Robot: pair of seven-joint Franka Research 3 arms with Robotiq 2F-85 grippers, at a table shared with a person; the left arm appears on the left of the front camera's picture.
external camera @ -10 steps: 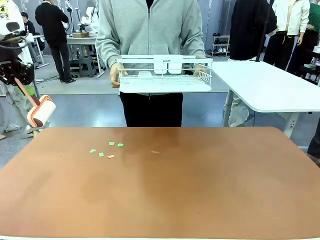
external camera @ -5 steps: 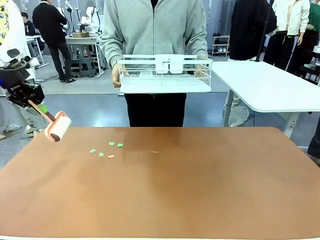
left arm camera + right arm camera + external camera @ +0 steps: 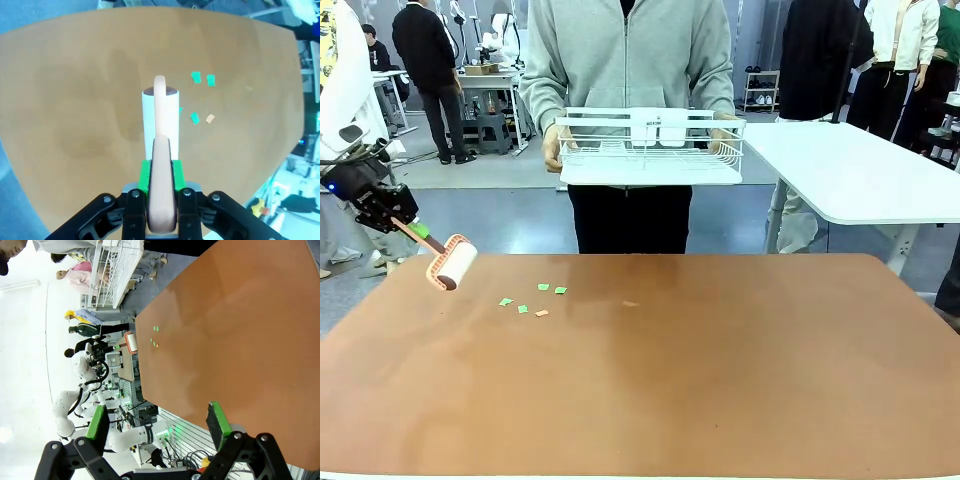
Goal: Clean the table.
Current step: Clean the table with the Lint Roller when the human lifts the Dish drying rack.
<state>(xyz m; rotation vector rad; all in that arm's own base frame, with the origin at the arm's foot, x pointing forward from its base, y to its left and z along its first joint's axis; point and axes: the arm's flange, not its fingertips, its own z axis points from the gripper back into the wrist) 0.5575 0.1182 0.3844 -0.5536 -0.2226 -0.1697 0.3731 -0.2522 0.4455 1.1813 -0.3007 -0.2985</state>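
Holding: your left fingers (image 3: 144,176) are clamped tight on the lint roller (image 3: 455,262) handle, with the roller over the far-left corner.
Right side: your right fingers (image 3: 218,420) stand wide apart.
Table: the reddish-brown table (image 3: 720,380) spreads before you, with green and orange scraps (image 3: 532,298) near the roller.
Far side: a person holds a white wire rack (image 3: 650,150) in both hands.

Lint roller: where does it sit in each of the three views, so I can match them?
Front view: lint roller at far left, over the table corner, left of the green scraps.
Left wrist view: centre, scraps to its right.
Right wrist view: small, upper left, by the table's edge.
Shared landmark: the green scraps.
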